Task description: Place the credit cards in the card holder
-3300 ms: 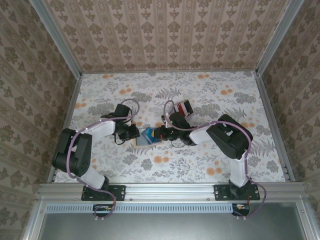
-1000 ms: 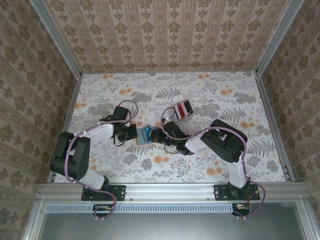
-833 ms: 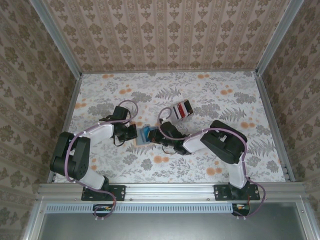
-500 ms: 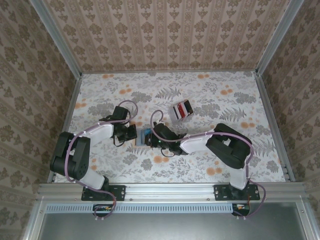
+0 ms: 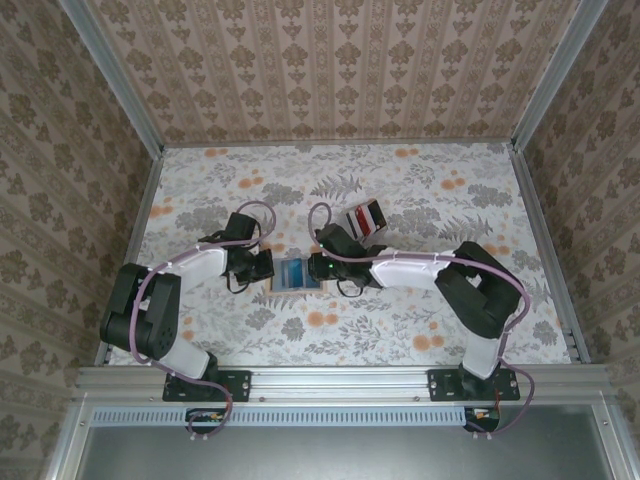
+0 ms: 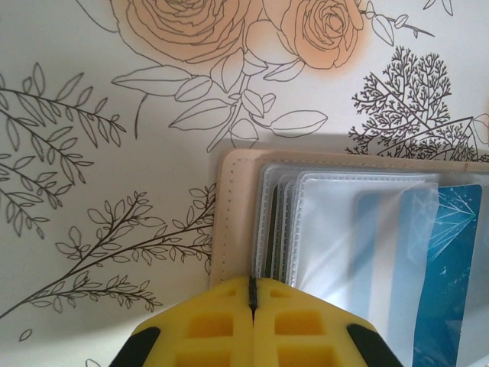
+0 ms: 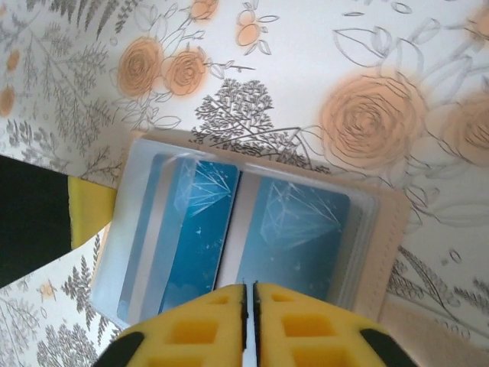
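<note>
1. Top external: the card holder (image 5: pixel 297 275) lies open on the floral worktop (image 5: pixel 420 330). The left gripper (image 5: pixel 266 266) is at one end of it and the right gripper (image 5: pixel 316 268) at the other. The bunch of credit cards (image 5: pixel 365 218), red and white showing, lies well apart, beyond the right arm, so most of the job looks undone
2. Left wrist: the left fingers (image 6: pixel 206 329) are pressed together with nothing between them. Their tips sit at the holder's tan edge, seemingly to steady it, though I cannot tell if they bear on it. Clear sleeves fan out, with blue showing in one
3. Right wrist: the right fingers (image 7: pixel 199 329) are slightly apart and empty, at the holder's near edge. Two blue cards (image 7: pixel 191 222) sit in sleeves, one on each side of the fold. The bunch has yet to be fetched and slotted in
</note>
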